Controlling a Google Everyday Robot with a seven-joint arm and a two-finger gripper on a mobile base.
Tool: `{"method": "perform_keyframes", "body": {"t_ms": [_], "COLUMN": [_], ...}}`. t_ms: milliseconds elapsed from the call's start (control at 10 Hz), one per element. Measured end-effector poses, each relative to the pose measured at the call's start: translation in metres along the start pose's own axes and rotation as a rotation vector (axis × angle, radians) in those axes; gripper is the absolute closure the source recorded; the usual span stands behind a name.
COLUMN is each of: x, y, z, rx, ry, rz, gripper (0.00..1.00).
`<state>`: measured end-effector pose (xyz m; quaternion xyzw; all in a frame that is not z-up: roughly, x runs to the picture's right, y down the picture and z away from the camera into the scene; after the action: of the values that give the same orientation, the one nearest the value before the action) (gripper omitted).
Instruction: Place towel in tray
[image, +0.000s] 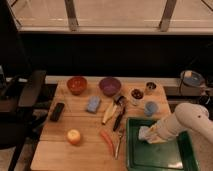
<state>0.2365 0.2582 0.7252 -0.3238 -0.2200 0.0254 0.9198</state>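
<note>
A green tray (137, 156) lies at the front right of the wooden table (55, 150). A pale crumpled towel (144, 132) is at my gripper's end, over the tray's upper left part. My gripper (152, 136), at the end of a white arm (186, 120) coming in from the right, is right at the towel over the tray. The arm's end hides part of the towel.
On the table stand an orange bowl (76, 84), a purple bowl (109, 85), a blue sponge (93, 104), a black block (57, 111), an apple (74, 136), a banana (109, 113), a carrot (107, 141), utensils (119, 120), a blue cup (150, 108) and small jars (136, 94). A black chair (22, 97) stands at the left.
</note>
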Motion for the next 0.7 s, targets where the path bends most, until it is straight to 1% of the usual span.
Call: {"method": "perform_keyframes", "body": {"t_ms": [500, 600, 700], "x": [0.003, 0.0031, 0.0027], "y": [-0.0015, 0.0002, 0.0001], "z": [-0.0021, -0.0003, 0.0001], "rx": [0.005, 0.003, 0.004], "ry": [0.006, 0.01, 0.011], "rz": [0.005, 0.0, -0.005], "gripper": [0.69, 0.76, 0.86]}}
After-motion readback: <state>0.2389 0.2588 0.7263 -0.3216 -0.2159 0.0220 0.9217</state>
